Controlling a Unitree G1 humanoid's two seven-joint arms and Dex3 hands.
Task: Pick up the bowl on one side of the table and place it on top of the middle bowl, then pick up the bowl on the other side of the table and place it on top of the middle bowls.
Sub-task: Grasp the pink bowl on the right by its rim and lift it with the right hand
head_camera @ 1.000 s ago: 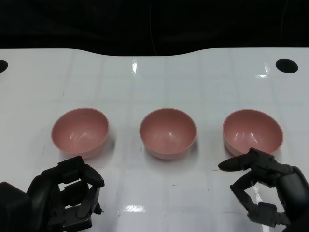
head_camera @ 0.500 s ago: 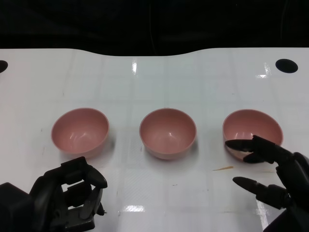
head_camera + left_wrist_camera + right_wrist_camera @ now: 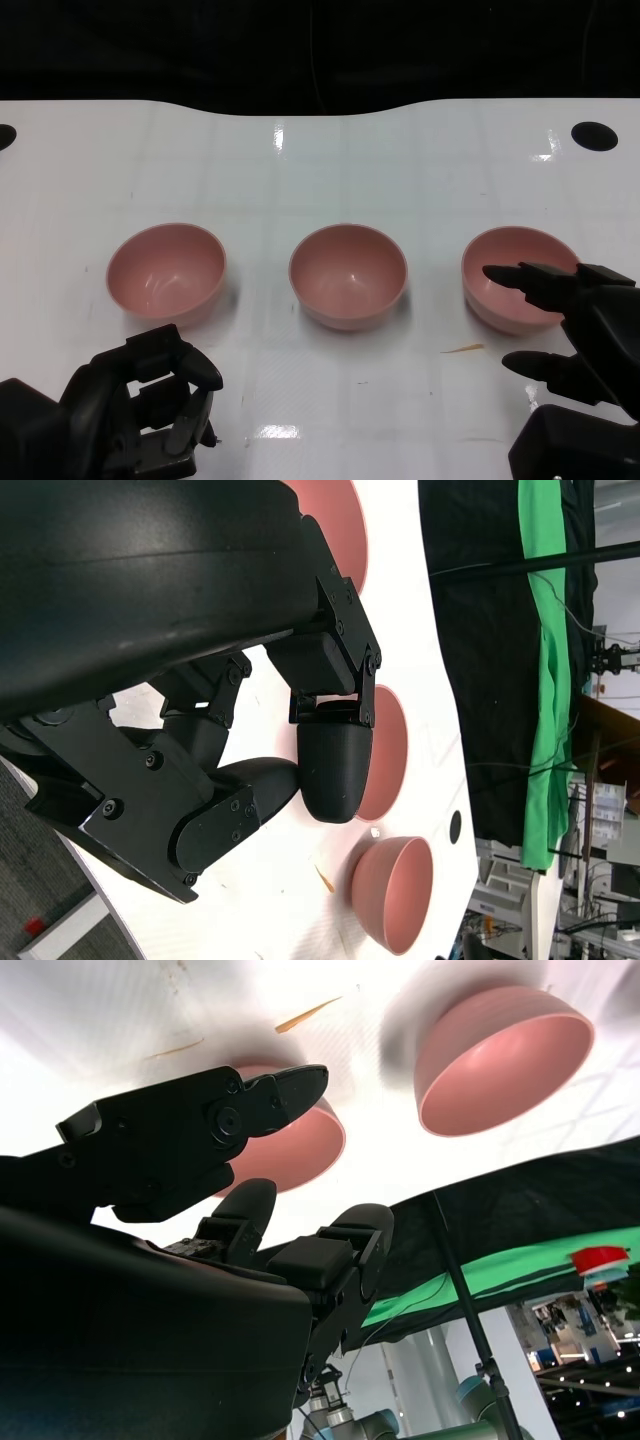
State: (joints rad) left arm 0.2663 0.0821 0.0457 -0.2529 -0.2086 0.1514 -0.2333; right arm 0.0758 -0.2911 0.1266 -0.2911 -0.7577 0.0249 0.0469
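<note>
On the table [image 3: 420, 170]: you have three pink bowls — left bowl [image 3: 166, 271], middle bowl [image 3: 348, 275], right bowl [image 3: 520, 278].
Right hand [image 3: 575, 330]: fingers spread over right bowl's rim.
Left hand [image 3: 135, 412]: fingers curled, holding nothing.

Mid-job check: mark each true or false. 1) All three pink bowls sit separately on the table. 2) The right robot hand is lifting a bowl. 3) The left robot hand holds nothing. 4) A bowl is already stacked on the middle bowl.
1) True: left bowl, middle bowl and right bowl stand apart on the table.
2) False: the right robot hand is open at the right bowl, which rests on the table.
3) True: the left robot hand is curled, empty.
4) False: nothing is stacked.
</note>
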